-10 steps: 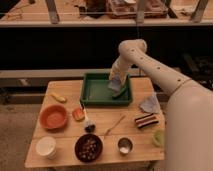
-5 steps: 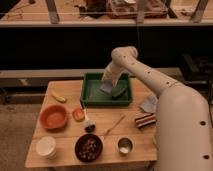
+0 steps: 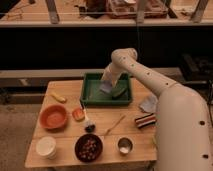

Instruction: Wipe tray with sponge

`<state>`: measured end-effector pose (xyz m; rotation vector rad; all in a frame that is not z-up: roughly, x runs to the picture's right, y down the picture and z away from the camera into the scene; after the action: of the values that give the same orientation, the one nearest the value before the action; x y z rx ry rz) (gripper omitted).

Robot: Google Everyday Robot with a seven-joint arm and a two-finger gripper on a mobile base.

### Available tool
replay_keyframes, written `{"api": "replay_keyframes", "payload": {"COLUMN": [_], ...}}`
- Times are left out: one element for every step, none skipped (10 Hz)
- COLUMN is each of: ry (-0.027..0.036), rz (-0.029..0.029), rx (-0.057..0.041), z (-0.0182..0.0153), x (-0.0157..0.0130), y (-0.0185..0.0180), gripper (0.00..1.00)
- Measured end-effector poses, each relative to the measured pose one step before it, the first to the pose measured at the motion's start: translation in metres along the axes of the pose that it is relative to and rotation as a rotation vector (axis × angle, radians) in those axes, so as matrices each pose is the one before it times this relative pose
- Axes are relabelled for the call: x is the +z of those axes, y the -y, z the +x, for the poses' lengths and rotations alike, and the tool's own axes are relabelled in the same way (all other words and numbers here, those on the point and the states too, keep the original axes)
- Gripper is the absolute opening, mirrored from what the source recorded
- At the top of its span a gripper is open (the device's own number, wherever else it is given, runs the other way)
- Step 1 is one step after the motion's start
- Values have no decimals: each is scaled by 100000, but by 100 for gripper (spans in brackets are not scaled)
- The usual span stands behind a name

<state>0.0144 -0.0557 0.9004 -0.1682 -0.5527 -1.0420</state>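
The dark green tray (image 3: 94, 96) sits at the back middle of the wooden table. My arm reaches down over it from the right. My gripper (image 3: 106, 80) is low over the tray's middle, shut on the slate-blue sponge (image 3: 105, 90), which hangs above the tray floor. A darker green patch or object (image 3: 119, 92) lies in the tray just right of the sponge; what it is cannot be told.
Right of the tray lie a pale cloth (image 3: 149, 104) and a striped block (image 3: 145, 121). In front are an orange bowl (image 3: 53, 116), a white cup (image 3: 46, 147), a dark bowl of nuts (image 3: 89, 147), a metal cup (image 3: 124, 145) and a brush (image 3: 87, 122).
My gripper and the sponge have moved leftward and down above the tray floor, from its right part to its middle. The tabletop items have not moved.
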Motion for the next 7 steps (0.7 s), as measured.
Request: {"api": "replay_keyframes", "payload": {"ry": [129, 965, 969, 1126, 1021, 1072, 1125], "rz": [-91, 405, -35, -260, -781, -551, -1270], "rx": [3, 237, 65, 237, 316, 484, 554], "z": [-13, -114, -246, -535, -456, -306, 41], "x": [-17, 205, 698, 1167, 1353, 1184, 1176], "y": [-9, -23, 146, 945, 1109, 597, 297], "gripper": [15, 15, 15, 15, 15, 15, 15]}}
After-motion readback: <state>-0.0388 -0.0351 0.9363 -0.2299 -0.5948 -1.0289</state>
